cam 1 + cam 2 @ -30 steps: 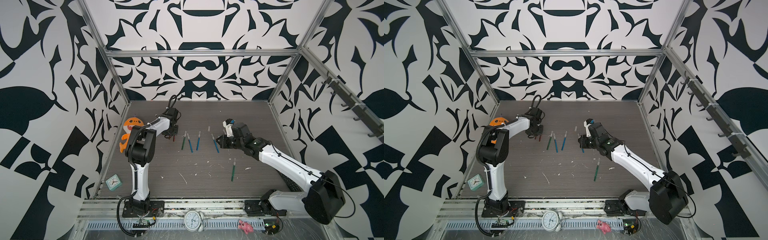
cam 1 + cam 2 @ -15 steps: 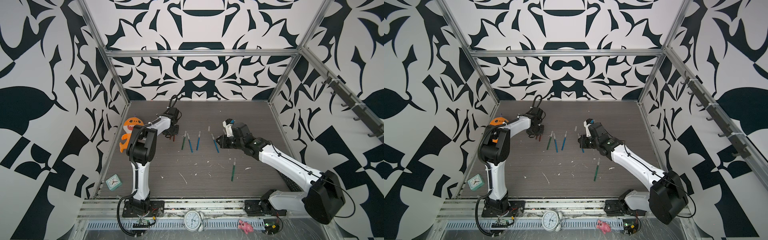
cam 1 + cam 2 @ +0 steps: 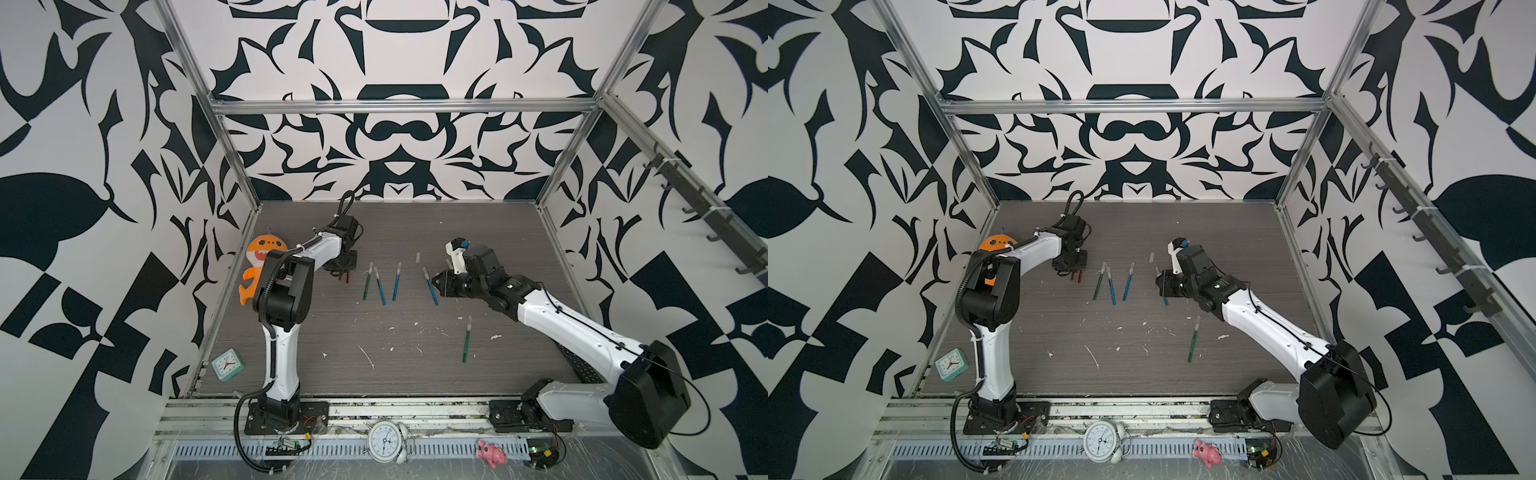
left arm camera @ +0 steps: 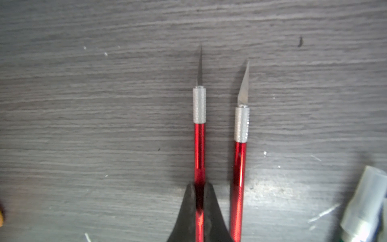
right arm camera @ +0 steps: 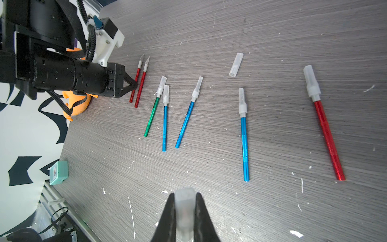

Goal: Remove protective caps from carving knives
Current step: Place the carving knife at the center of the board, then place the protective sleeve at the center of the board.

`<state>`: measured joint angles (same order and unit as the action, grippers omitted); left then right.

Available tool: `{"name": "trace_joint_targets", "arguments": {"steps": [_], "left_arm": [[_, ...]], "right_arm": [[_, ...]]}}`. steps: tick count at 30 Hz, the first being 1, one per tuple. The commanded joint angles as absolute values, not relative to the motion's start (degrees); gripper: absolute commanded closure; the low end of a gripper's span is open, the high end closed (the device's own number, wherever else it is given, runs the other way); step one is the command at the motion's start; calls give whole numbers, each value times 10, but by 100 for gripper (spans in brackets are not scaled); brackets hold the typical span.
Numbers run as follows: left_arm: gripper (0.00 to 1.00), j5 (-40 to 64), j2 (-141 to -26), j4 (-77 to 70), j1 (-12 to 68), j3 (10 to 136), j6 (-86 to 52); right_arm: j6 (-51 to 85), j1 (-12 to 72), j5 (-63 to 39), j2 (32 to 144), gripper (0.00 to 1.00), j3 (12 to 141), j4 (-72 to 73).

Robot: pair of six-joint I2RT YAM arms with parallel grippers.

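Plainly, the left gripper is pinched tight on the handle of a bare red knife, whose blade points away from its fingers. A second bare red knife lies just beside it on the grey table. The right gripper is clamped on a pulled-off cap, well apart from every knife. There are eight knives: three red, three blue, two green. Six wear caps: a green knife, a blue knife just beside it, a second blue knife, a third blue knife, a capped red knife and, in a top view, a front green knife. One loose cap lies on the table. The caps are translucent whitish sleeves, and the knives are thin and pen-like with knurled silver collars.
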<state>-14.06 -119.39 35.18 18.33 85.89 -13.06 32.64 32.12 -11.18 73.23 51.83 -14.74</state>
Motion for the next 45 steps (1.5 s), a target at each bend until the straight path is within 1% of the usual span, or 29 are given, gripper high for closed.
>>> {"name": "trace_joint_targets", "arguments": {"steps": [1, 4, 12, 17, 23, 28, 30, 32, 33, 35, 41, 42, 45], "left_arm": [[89, -128, -1204, 397, 181, 863, -139], [81, -132, -1202, 398, 181, 863, -136], [69, -142, -1184, 400, 181, 870, -129], [61, -147, -1146, 405, 181, 880, -124], [43, -138, -1054, 401, 181, 885, -130], [26, -125, -967, 398, 181, 867, -137], [17, -115, -932, 397, 181, 851, -146], [5, -98, -900, 397, 181, 830, -154], [3, -93, -881, 395, 182, 816, -159], [0, -87, -845, 391, 182, 787, -169], [1, -81, -735, 375, 185, 684, -200], [0, -80, -702, 372, 185, 666, -206], [1, -84, -661, 381, 186, 627, -223]], "right_arm": [[330, 325, -115, 722, 100, 519, -131], [330, 325, -115, 723, 100, 520, -131], [331, 327, -116, 728, 100, 529, -139], [325, 327, -110, 730, 100, 540, -145], [314, 326, -103, 752, 100, 568, -168], [292, 319, -83, 812, 100, 631, -225], [293, 305, -92, 844, 100, 653, -236], [299, 289, -112, 875, 100, 667, -230], [299, 283, -114, 892, 100, 680, -230], [295, 273, -114, 930, 100, 712, -245], [272, 222, -127, 1055, 100, 824, -296], [271, 215, -131, 1072, 100, 839, -302], [254, 208, -121, 1122, 100, 889, -328]]}}
